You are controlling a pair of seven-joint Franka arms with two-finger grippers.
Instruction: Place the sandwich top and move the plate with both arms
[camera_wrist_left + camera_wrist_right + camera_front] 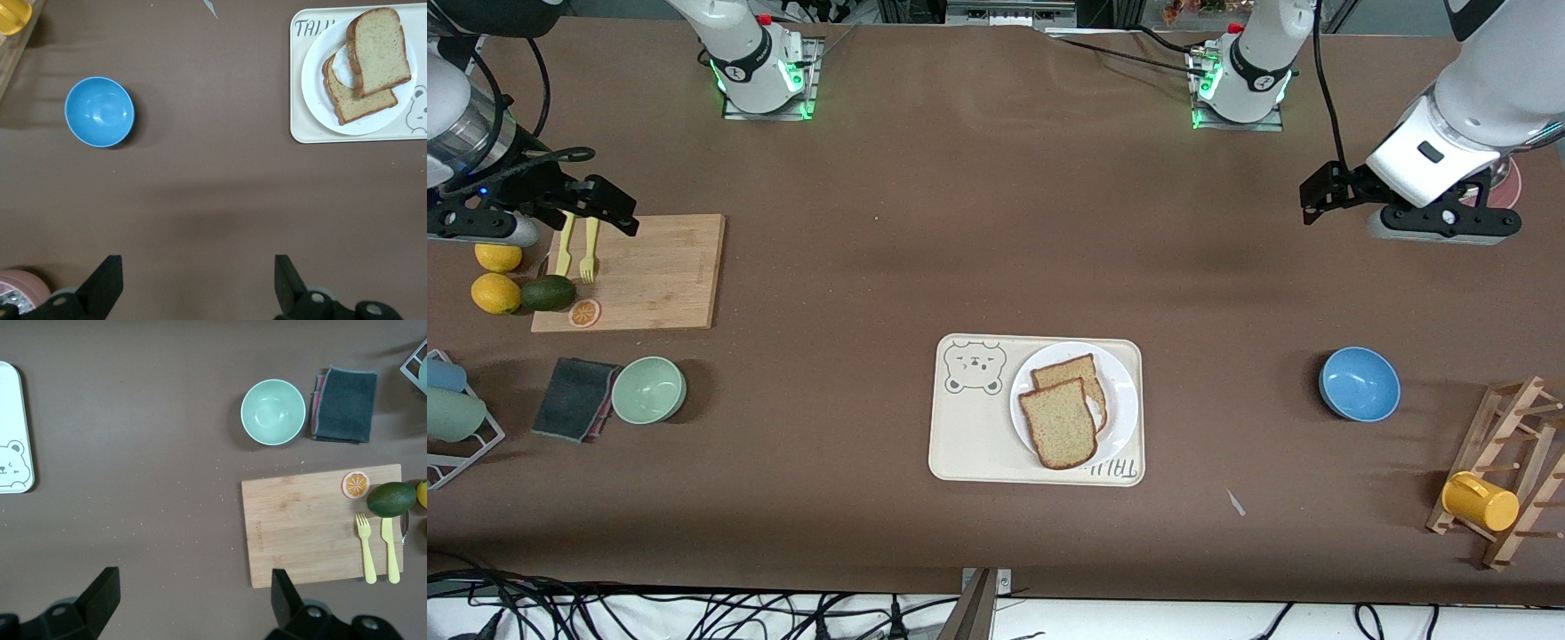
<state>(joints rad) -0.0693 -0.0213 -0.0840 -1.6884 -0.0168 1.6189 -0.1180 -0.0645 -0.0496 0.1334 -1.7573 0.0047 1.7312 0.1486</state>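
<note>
The sandwich top (1058, 425), a plain speckled bread slice, lies askew on a second slice (1069, 369) on the white plate (1122, 391), which sits on the cream bear-print tray (969, 440). In the left wrist view the top slice (380, 50) partly covers the lower slice (363, 103), and egg white shows between them. My left gripper (1325, 197) is open and empty, up over bare table at the left arm's end (198, 267). My right gripper (609, 206) is open and empty over the edge of the wooden cutting board (654, 271), also seen in the right wrist view (193, 583).
A blue bowl (1359, 384) stands toward the left arm's end, with a wooden rack and a yellow mug (1480, 500) nearer the camera. A green bowl (648, 389) and a dark cloth (574, 398) lie toward the right arm's end. A fork, a knife, an avocado and lemons are at the board.
</note>
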